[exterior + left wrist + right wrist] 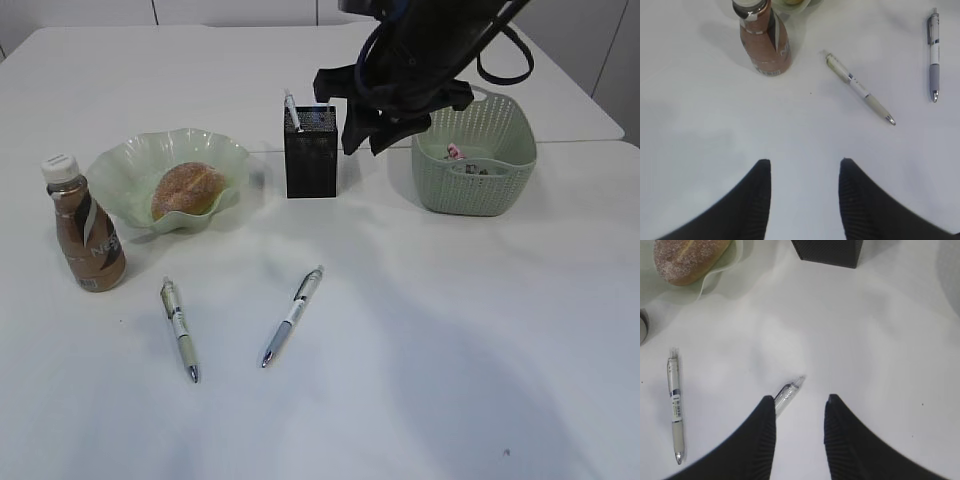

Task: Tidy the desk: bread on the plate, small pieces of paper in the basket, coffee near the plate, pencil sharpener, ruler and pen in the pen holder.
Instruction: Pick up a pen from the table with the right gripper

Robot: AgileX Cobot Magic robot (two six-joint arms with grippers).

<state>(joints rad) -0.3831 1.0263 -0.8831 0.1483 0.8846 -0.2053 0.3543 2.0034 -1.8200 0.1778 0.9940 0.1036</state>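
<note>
The bread (187,190) lies on the green plate (120,165), and the coffee (85,235) stands just left of it. The black pen holder (310,150) has one pen (292,110) sticking out. Two more pens (180,330) (293,315) lie on the desk. Small pieces of paper (455,152) sit in the basket (475,190). My right gripper (799,399) hangs open high over the desk, and a pen (789,392) on the desk peeks out from behind its left finger. Open and empty, my left gripper (805,162) hovers above bare desk in front of the coffee (765,45). No ruler or pencil sharpener shows.
The right arm (400,80) hangs dark between the pen holder and the basket in the exterior view. In the left wrist view one pen (860,90) lies slanted right of the bottle and another (934,55) farther right. A seam (590,141) crosses the desk behind the basket.
</note>
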